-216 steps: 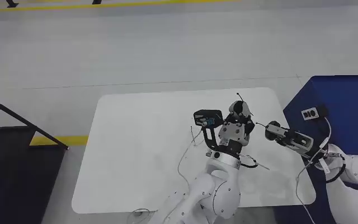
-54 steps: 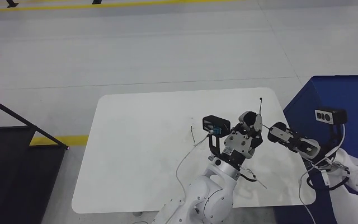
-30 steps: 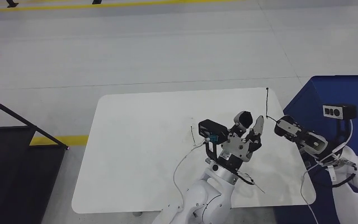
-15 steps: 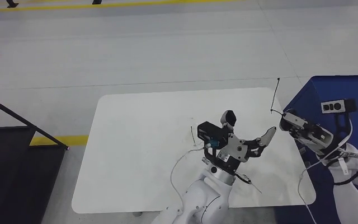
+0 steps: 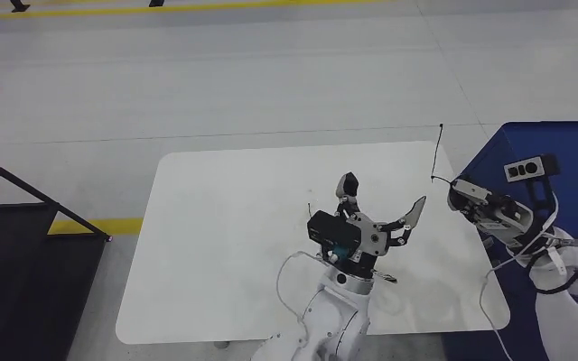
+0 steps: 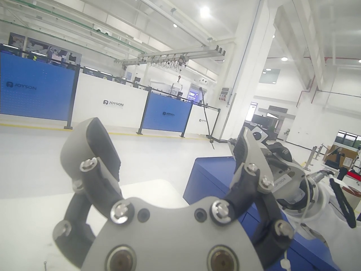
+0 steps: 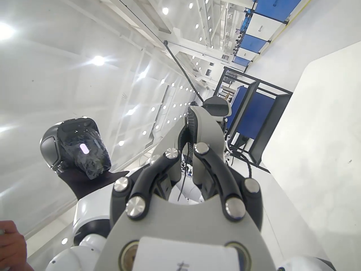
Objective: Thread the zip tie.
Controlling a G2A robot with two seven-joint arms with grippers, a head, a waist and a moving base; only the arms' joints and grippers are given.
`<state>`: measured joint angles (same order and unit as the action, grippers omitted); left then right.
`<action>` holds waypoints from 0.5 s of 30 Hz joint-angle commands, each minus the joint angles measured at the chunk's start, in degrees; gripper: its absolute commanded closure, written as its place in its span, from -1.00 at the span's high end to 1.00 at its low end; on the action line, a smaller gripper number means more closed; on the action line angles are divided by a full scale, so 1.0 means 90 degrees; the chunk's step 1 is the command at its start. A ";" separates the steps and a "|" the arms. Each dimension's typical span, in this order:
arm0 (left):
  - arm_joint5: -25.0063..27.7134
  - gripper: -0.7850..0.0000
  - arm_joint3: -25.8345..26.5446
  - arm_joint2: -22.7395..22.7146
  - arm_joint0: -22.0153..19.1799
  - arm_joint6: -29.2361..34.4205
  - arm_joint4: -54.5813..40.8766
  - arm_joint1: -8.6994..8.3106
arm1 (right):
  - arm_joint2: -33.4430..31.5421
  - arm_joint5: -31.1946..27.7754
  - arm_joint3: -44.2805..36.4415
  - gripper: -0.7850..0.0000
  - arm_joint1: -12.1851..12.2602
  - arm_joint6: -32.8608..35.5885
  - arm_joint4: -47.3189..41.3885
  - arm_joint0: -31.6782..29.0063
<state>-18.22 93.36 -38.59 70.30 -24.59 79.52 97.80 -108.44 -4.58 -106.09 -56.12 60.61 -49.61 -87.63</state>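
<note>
Top view: left gripper (image 5: 384, 191) hangs over the right half of the counter (image 5: 226, 235), fingers spread wide with nothing between them. Right gripper (image 5: 452, 186) is at the counter's right edge near the far right corner, fingers pinched tight on the zip tie (image 5: 436, 153). The tie is a thin black strip running from those fingers toward the far edge, and its tip crosses the far right corner line. It is apart from the left fingers, off toward the right edge. A blue cabinet (image 5: 533, 153) stands just beside the right edge. The left gripper is well away from the left and far edges.

Left wrist view: the tie stands nearly upright beyond the gap between the wide fingers, nearer one finger. Its lower end kinks toward the right gripper, which that finger partly hides; the grip point is unclear.

Right wrist view: the fingers are closed together and the tie bends past the tips and slants up to the left. The held end's tail shows behind the pads, and the far end is clear to see against the ceiling.
</note>
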 commanded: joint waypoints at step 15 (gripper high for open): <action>-0.0986 -0.09 -0.0643 0.0527 -0.0320 0.0018 0.1113 0.0198 | 0.0150 0.0003 -0.0288 -1.00 -0.0040 -0.0212 0.0071 -0.0194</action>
<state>-27.14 87.65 -33.92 67.54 -24.51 89.63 99.51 -107.09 -4.56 -108.68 -56.48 58.71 -48.96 -89.38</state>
